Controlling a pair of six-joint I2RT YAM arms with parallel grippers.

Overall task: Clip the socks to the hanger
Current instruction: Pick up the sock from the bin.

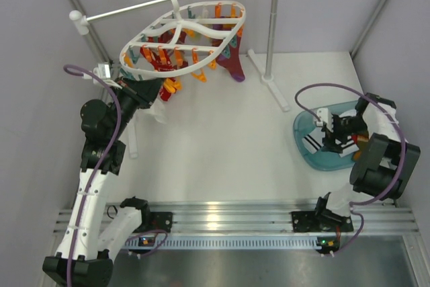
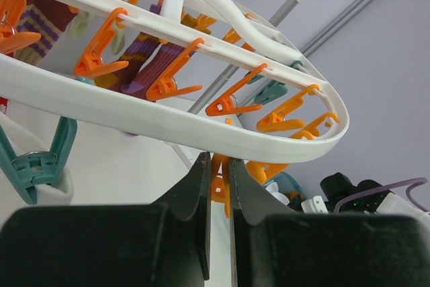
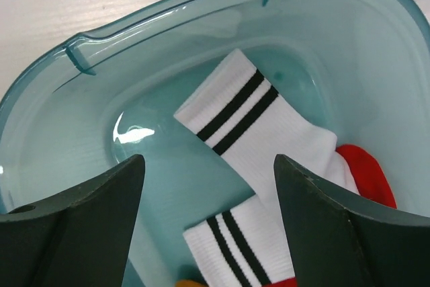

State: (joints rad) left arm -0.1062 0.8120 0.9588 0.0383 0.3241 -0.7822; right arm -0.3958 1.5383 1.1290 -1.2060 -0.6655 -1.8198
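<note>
My left gripper [image 2: 218, 162] pinches orange plastic clip [image 2: 222, 189] under white oval plastic hanger [image 2: 168, 119], 11 o'clock, probably readying it. My right gripper [image 3: 208, 162] spread over white black-striped sock [image 3: 248, 109], 3 o'clock, to grab.

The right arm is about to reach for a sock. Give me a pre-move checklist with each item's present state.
1. Right gripper open: ok, jaws wide apart.
2. Right gripper empty: ok, nothing between its fingers.
3. Sock below it: ok, a white black-striped sock lies in the basin underneath.
4. Left gripper shut on an orange clip under the hanger rim: ok.
5. That clip's mouth opened enough for a sock: cannot tell.
</note>
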